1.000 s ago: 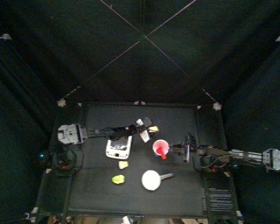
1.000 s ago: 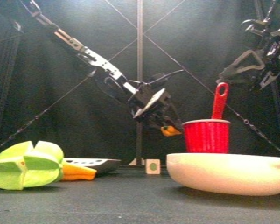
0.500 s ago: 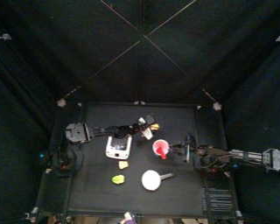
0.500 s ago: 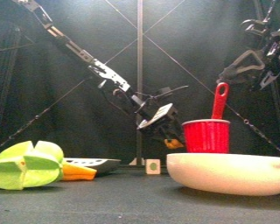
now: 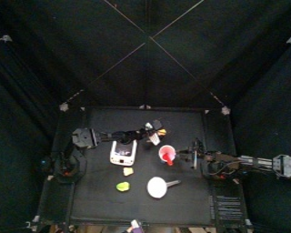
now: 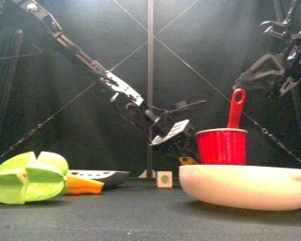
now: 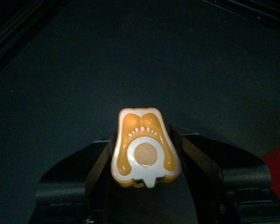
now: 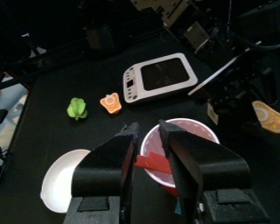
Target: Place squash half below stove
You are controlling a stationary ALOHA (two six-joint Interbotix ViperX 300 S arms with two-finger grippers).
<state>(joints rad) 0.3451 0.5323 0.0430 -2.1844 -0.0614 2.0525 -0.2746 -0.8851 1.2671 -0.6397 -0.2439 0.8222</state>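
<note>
Squash half sits clamped between your left gripper's jaws, cut face toward the wrist camera: orange flesh, a pale round hollow, a row of seeds above it. Only that wrist view gives you this detail. From the front you see just a small orange bit at the gripper tip, low and just left of the red cup. From above, the squash is just a small yellow-orange bit at the gripper tip; you see the left arm reaching across toward the table's middle, its tip near the stove.

The right wrist view gives you what the others do not: the stove as a white block with a dark top, the squash off to one side of it and clear of the table, and the red cup directly under your right gripper. Its jaws stand a little apart, on either side of the red utensil in the cup; whether they touch it, you probably cannot tell.

Against the frame half a second ago, your left gripper has come lower and nearer the cup in the front view. The right arm has not moved.
</note>
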